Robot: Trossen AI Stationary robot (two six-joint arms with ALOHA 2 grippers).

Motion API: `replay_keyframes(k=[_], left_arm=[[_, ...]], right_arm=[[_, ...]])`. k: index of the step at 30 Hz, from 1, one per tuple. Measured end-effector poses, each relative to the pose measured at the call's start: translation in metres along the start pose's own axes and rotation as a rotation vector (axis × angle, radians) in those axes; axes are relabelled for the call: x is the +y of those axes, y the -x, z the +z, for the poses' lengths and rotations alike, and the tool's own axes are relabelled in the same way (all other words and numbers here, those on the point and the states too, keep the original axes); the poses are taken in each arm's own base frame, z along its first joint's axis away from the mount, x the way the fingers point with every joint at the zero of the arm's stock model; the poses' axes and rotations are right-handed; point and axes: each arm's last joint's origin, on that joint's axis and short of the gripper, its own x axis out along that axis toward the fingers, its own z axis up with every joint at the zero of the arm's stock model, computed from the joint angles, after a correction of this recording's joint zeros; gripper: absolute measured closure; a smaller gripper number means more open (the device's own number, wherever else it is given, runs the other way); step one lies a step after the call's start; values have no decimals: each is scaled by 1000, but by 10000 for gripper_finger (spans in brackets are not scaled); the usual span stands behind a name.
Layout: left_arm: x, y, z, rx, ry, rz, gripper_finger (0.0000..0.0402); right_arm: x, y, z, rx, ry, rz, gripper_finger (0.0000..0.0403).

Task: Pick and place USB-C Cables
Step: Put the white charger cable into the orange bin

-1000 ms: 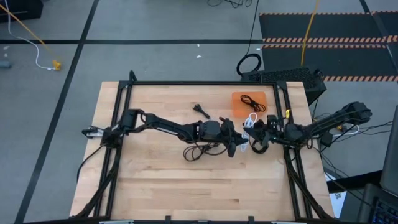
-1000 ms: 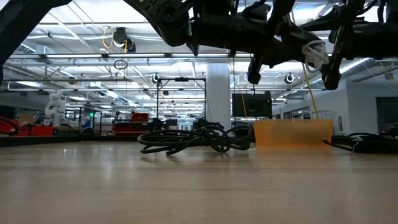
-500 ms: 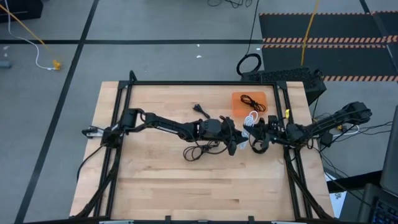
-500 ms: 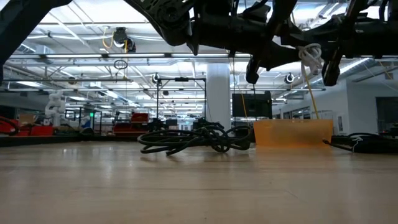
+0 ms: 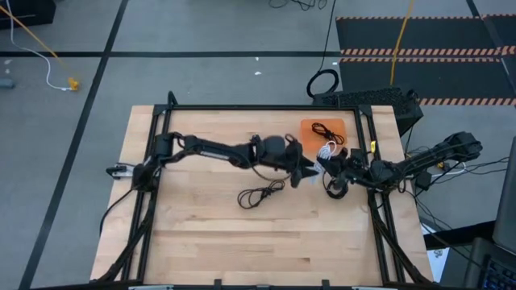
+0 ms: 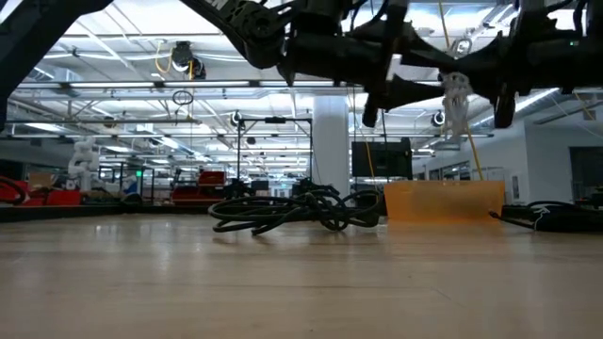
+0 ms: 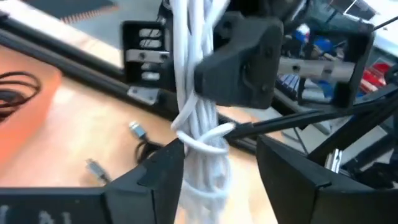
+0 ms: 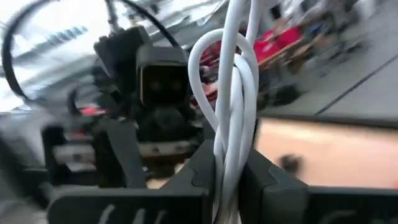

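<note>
White USB-C cable (image 8: 233,118) hangs clamped in right gripper (image 5: 329,160) jaws above wooden table (image 5: 201,234); left gripper (image 5: 308,171) jaws apart.

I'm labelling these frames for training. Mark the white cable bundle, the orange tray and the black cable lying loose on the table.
white cable bundle (image 8: 235,124): right wrist view, on its twisted middle strands.
orange tray (image 5: 310,142): high view, on a bare part of its floor.
loose black cable (image 5: 256,195): high view, on its coiled loop.

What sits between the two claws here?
The white cable, bundled. The right claw is shut on it; the left claw is open around its lower end, as the left wrist view shows. High view: above the table beside the orange tray.
</note>
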Motion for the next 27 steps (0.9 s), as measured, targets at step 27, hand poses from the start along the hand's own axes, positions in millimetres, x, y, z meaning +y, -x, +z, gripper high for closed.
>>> replay_keyframes(k=[27], left_arm=[[-25, 38, 23, 245, -60, -33, 195]], right_arm=[[-34, -35, 43, 169, 809, -629, 386]])
